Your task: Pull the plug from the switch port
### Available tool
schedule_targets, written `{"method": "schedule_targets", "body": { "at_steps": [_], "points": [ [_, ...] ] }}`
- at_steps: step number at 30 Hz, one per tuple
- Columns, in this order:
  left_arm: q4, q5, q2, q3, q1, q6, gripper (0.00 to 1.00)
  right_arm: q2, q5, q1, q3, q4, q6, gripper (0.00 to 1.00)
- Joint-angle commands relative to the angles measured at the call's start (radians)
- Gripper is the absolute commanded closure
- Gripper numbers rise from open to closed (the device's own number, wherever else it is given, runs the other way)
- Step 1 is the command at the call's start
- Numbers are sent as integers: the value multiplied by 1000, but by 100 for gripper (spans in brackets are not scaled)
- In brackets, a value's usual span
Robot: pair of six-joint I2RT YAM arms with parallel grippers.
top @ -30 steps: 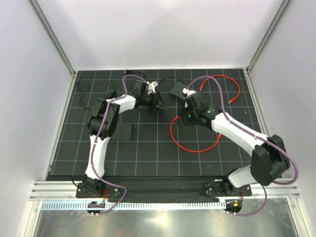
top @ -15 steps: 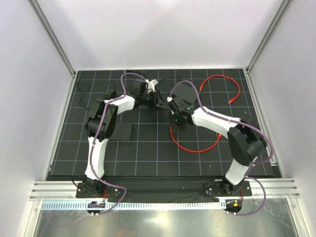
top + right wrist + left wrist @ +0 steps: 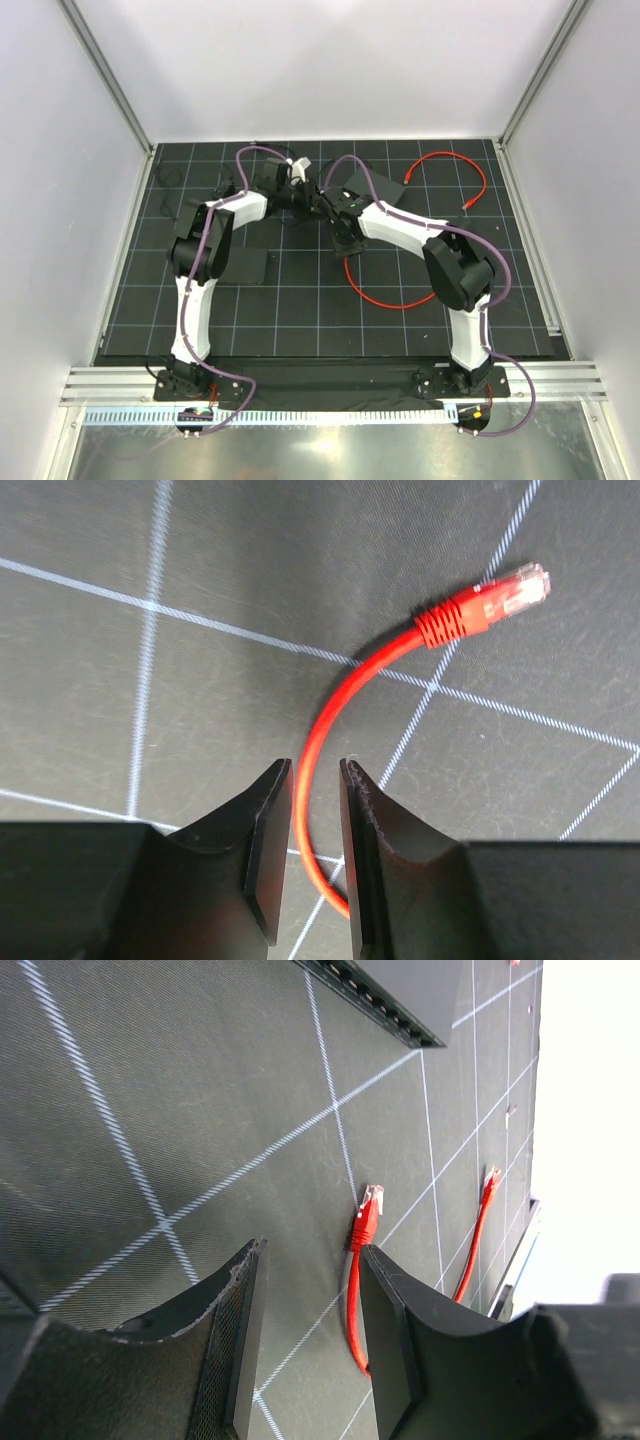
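Observation:
The black switch (image 3: 375, 185) lies at the back middle of the mat; its port row shows in the left wrist view (image 3: 385, 1005). The red cable (image 3: 400, 305) loops across the mat. Its plug (image 3: 495, 598) lies free on the mat, out of the switch. My right gripper (image 3: 315, 780) hovers over the cable (image 3: 335, 705), jaws a narrow gap apart with the cable running between them, not clamped. It is in front of the switch (image 3: 345, 238), toward its left end. My left gripper (image 3: 310, 1290) is open and empty, low over the mat (image 3: 303, 195); a red plug (image 3: 368, 1208) lies just beyond its right finger.
The cable's other plug (image 3: 468, 206) lies at the right of the mat, a little front of the middle, and shows in the left wrist view (image 3: 490, 1180). A flat black plate (image 3: 250, 267) lies by the left arm. Thin black wires (image 3: 170, 180) run along the back left.
My right arm has swung left, away from the switch, and now sits over the cable's free end. My left gripper has shifted slightly left.

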Motion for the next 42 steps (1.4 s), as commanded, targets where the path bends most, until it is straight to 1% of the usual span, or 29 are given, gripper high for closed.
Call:
{"method": "schedule_targets", "body": {
  "at_steps": [1,7,15,16,19,20,22,26,28,32,36,42],
  "points": [
    [49,17,-24,-5,10,-12,55,16,54,6,49,-55,17,67],
    [58,22,-21,-6,15,-19,55,46,57,6,47,-56,31,71],
    [81,35,-23,-19,26,-35,55,85,28,6,61,-48,54,73],
    [83,37,-21,-20,26,-36,55,82,37,6,63,-50,58,74],
    [90,41,-23,-25,32,-42,56,40,55,6,46,-47,66,75],
    [93,41,-23,-26,32,-44,55,27,87,8,46,-56,68,75],
    [101,46,-23,-31,37,-51,55,-14,103,12,38,-61,66,75],
    [138,63,-16,-37,43,-79,55,-31,28,18,29,-50,77,72],
    [144,68,-13,-40,44,-87,55,-25,19,26,23,-44,84,68],
    [152,66,-16,-48,46,-87,56,4,13,32,17,-18,101,67],
    [161,65,-23,-55,46,-88,55,30,5,32,18,-9,120,67],
    [164,72,-20,-51,46,-93,55,47,34,32,11,-6,132,71]
  ]
}}
